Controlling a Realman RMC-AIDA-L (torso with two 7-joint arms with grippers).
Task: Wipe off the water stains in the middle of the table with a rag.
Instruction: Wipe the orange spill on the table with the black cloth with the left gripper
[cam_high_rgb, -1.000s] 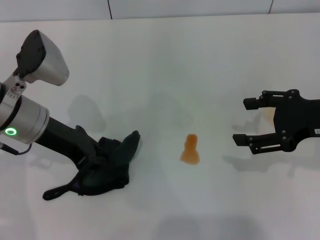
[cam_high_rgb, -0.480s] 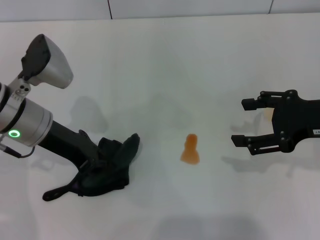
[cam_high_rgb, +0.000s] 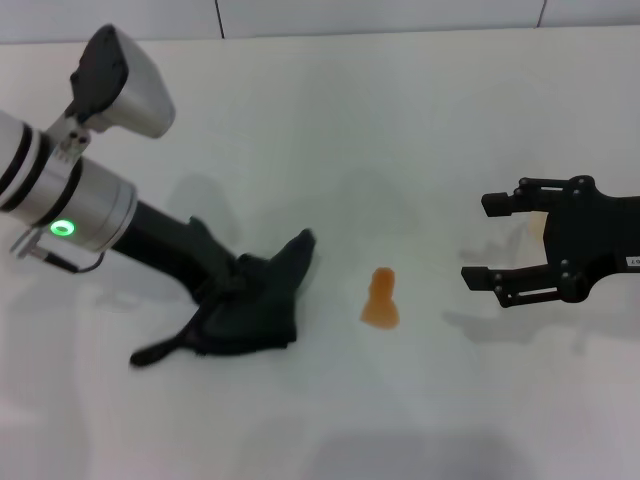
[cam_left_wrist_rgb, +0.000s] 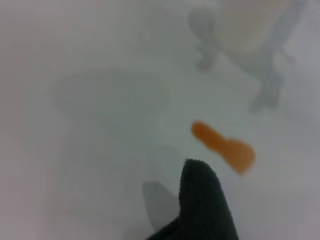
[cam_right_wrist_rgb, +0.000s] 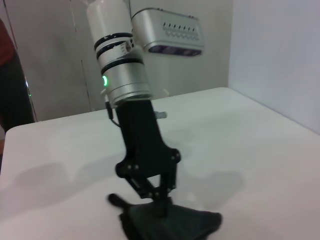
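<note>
While my left gripper holds the rag at 9 o'clock of the untouched water stains, wiping remains; my right gripper idles agape

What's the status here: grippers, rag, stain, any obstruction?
Left gripper shut on the rag, lifted slightly and moving toward the stains. Water stains unwiped, just beyond the rag's corner. Right gripper open, hovering clear. Path unobstructed.
</note>
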